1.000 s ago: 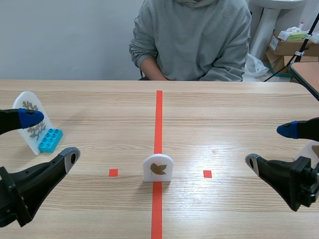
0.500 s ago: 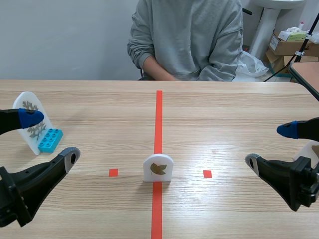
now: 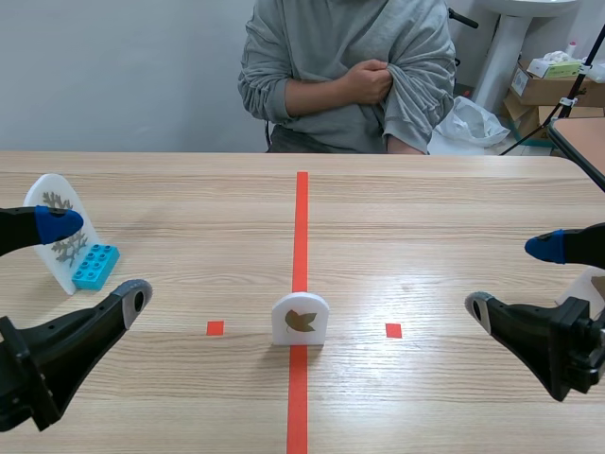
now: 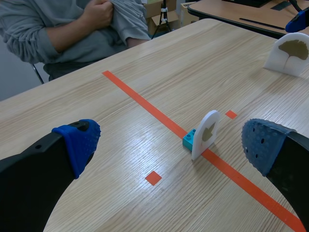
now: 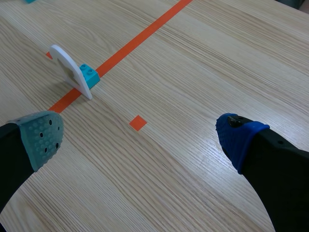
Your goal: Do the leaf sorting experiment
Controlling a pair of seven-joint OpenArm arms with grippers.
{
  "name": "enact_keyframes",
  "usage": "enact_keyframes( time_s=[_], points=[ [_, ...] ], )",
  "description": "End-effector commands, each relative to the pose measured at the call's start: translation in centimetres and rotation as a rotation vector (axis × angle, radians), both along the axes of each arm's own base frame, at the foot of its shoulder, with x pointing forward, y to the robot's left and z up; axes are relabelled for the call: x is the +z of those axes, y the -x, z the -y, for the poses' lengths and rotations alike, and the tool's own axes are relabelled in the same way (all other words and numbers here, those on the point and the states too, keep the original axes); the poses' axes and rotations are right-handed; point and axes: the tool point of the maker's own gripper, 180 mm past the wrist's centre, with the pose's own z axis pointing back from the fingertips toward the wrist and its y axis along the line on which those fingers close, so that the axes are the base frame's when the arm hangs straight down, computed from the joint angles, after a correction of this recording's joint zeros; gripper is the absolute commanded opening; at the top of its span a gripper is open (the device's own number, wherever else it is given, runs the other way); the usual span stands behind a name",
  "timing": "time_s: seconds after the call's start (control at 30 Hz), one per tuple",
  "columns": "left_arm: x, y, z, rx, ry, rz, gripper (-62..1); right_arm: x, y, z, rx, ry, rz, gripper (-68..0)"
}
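White arched leaf plaque on the centre line, 2 grippers spread wide.
The smooth white round-topped plaque (image 3: 301, 319) with a brown leaf print stands upright on the orange-red tape line of the pale wood-grain table (image 3: 444, 218). Its flat face is toward the robot, with a studded turquoise plastic brick (image 5: 90, 74) at its back. Left gripper (image 4: 171, 147) and right gripper (image 5: 142, 139) both gape, holding nothing.

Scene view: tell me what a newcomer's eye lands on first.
A small white leaf card stands centrally on the orange-red tape line. The left gripper and right gripper sit open, low at either side, and a person sits across the table.
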Motion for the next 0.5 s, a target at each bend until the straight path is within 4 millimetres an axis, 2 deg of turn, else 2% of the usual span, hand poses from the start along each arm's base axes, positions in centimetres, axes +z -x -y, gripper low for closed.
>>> enact_keyframes(
  time_s=[0.0,0.47],
  points=[
    [0.84,-0.02,0.41,-0.01,0.031,0.022,1.4,1.27,-0.38,-0.4,0.013,-0.023,0.038,0.4],
    [0.84,-0.02,0.41,-0.01,0.031,0.022,1.4,1.23,-0.52,-0.34,0.014,-0.014,0.036,0.4]
  ],
)
